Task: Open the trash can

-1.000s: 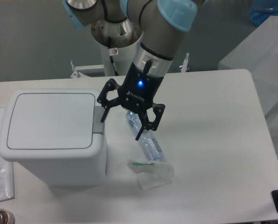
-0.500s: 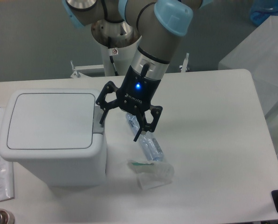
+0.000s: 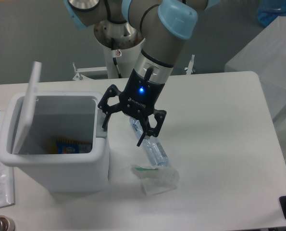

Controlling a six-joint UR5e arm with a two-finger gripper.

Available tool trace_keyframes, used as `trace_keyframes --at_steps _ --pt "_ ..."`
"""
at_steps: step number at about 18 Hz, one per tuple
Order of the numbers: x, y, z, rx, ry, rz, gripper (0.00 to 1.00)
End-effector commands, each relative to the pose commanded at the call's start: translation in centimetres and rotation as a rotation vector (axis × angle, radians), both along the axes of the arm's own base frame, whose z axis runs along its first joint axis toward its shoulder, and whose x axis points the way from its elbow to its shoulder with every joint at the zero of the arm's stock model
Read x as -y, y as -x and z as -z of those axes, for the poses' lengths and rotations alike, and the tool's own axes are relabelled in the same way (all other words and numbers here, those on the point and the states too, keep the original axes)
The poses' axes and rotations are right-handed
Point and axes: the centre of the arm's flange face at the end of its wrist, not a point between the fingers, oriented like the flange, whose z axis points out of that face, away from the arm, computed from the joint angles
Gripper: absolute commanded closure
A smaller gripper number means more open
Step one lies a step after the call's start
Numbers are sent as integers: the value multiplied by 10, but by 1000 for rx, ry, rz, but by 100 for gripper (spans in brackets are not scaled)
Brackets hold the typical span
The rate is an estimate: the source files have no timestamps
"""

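- Camera view: the trash can (image 3: 54, 159) sits at the table's (image 3: 219, 144) left side, its flat lid (image 3: 28, 106) upright along the left wall, mouth exposed.
- Just right of the can's rim, the gripper (image 3: 122, 133) hangs with fingers spread wide, holding nothing; one fingertip is at the grey push-button tab (image 3: 100, 124).
- White, smooth, boxy plastic with rounded corners; colourful wrappers (image 3: 71, 146) inside.
- A crushed clear bottle (image 3: 151, 150) lies right of the can.

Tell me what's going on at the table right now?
The arm's tool hangs open at the right rim of the trash can, one finger at the grey push-button tab. The lid stands raised on the left, and colourful packaging shows inside. A crushed clear bottle lies on the table beside the can, untouched.
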Motion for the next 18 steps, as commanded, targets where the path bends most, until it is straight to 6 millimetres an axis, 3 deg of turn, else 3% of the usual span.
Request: trace_keyframes --at_steps 2,6,9,12,14,18 --pt "-1 6 -10 -17 -14 -2 0" --pt "16 42 -41 -74 -48 -55 0" --pt "17 74 -41 -96 -53 -74 0" --pt "26 113 -2 -122 27 -78 0" --pt "41 158 33 -187 130 -63 0" --pt "38 212 60 -257 206 -47 0"
